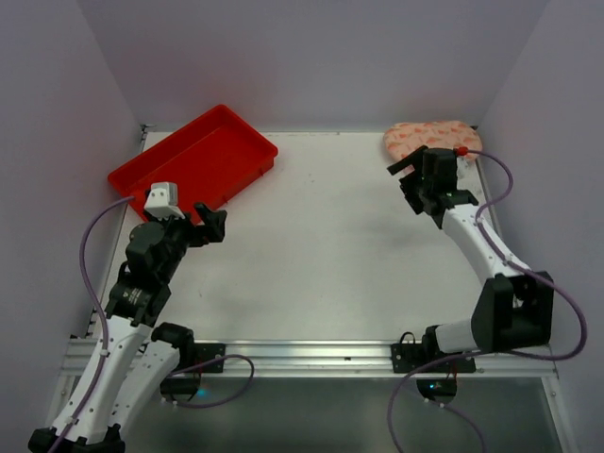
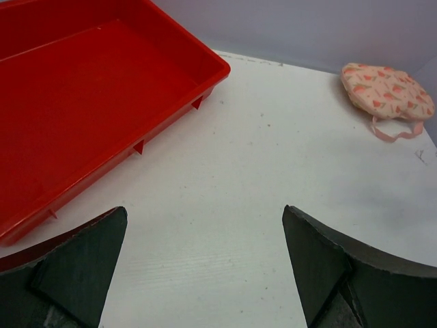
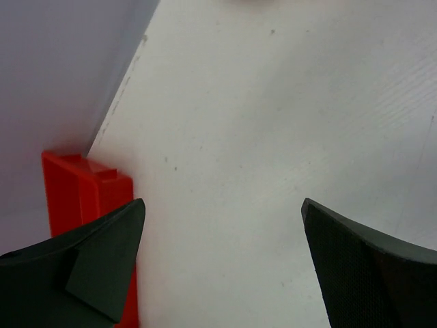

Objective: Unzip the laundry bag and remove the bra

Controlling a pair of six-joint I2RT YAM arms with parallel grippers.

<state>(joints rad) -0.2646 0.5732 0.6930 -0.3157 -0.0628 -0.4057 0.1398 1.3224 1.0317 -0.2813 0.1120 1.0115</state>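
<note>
Top external view: laundry bag lies at the far right corner of the table, close to both walls; right gripper sits at its near edge, held well above the table; left gripper is near the left edge beside the red tray, well apart from the bag.

End effectors: the right wrist view shows the right gripper with fingers spread and only bare tabletop between them; the left wrist view shows the left gripper likewise spread and empty.

Step judged: approach to the bag, zip not yet taken.

Risks:
- bag is not pinned; a pull on the zip by one arm alone would likely drag the whole pouch rather than open it;
- corner position leaves little room; the right wrist could strike a wall while lining up;
- soft padded fabric; the fingers could pinch trim or cloth instead of the pull tab;
- the left arm has a long reach across the table to help hold.

Hidden or unclear:
- bra is not visible in any view; presumably inside the bag, unconfirmed;
- zip pull not identified; the left wrist view shows the bag with a pink loop at its near edge, purpose unclear;
- small red blob at the bag's right end; nature uncertain;
- the right wrist camera faces mostly bare tabletop, so the bag is largely out of its frame.
</note>
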